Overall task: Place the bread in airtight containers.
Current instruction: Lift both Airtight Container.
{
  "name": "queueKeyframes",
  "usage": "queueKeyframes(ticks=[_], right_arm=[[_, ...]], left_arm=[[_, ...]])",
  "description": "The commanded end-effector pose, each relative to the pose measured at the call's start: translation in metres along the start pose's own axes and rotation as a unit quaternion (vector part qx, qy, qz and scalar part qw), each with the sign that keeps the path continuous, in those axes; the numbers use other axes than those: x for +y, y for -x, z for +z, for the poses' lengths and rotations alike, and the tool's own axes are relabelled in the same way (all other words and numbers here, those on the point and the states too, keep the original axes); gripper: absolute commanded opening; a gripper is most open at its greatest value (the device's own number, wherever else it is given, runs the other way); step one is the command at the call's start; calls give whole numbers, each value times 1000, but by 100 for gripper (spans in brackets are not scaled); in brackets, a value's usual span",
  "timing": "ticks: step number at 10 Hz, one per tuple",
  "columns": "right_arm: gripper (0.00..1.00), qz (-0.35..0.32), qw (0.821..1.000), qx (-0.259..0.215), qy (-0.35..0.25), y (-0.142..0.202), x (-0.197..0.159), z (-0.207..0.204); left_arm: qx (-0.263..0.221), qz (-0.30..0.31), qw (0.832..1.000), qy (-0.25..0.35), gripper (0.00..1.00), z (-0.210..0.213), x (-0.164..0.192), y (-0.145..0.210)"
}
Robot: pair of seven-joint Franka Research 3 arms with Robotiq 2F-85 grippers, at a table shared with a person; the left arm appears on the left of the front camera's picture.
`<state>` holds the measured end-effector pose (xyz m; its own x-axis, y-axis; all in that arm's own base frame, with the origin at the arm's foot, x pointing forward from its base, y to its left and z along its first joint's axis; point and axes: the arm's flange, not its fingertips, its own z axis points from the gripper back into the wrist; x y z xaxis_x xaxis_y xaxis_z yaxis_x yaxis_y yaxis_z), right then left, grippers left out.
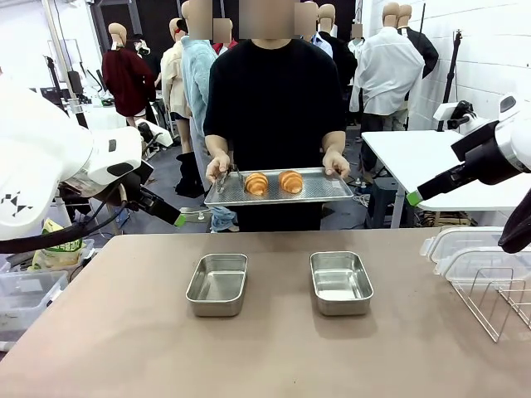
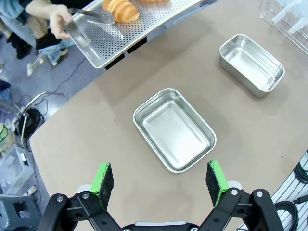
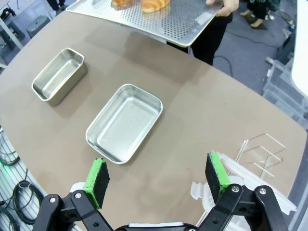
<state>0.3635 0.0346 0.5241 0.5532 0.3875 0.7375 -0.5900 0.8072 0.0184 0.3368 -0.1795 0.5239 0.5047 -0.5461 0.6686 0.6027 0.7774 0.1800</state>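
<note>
The left gripper (image 2: 159,179) is released, its two green pads spread wide with nothing between them. Just ahead of it, centred between the fingers, sits the left tub (image 2: 174,129): a rectangular brushed-steel pan with rounded corners, a rolled rim and a bare, shiny floor. The right tub (image 2: 251,64), of the same make, lies farther ahead and off toward the right finger.

The right gripper (image 3: 156,174) is likewise spread wide and holds nothing. The right tub is just ahead of it, nearer its left finger and turned at a slant. Clear plastic lids (image 1: 465,249) lie close beside its right finger, with a thin wire rack (image 3: 262,149) just beyond them. Both tubs rest on the matte brown table (image 1: 265,356).

The croissants (image 1: 256,183), golden-brown, glossy and ridged, are well beyond both grippers and above the table's far edge. They lie side by side on a flat, perforated metal tray (image 1: 332,192) that a person holds level by its two ends. One hand (image 2: 55,21) also grips metal tongs (image 2: 91,14) against the tray's rim.
</note>
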Motion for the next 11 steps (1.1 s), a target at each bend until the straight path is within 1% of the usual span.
queueKeyframes(ticks=[1,2,3,4,6,7,8,10,11], right_arm=[[100,-29,999,12,23,-28,35,-6],[100,-42,997,49,-31,-39,47,-24],[100,-55,995,82,5,-45,57,-49],[100,-70,989,128,34,-45,60,-73],[100,-97,974,193,72,-40,69,-114],[100,-110,963,227,94,-34,71,-135],[100,-118,956,248,107,-29,70,-151],[100,-128,947,270,115,-18,66,-180],[100,-128,941,281,137,-14,60,-191]], left_arm=[[-3,55,997,45,100,-26,16,-20],[-1,108,992,69,100,-45,28,-27],[4,147,987,64,100,-60,35,-35],[16,178,982,66,100,-73,39,-40],[63,227,970,56,100,-98,50,-45],[81,256,961,58,100,-112,57,-43],[94,277,954,57,100,-123,64,-39],[112,319,940,58,100,-141,77,-25],[119,344,930,56,100,-152,88,-16]])
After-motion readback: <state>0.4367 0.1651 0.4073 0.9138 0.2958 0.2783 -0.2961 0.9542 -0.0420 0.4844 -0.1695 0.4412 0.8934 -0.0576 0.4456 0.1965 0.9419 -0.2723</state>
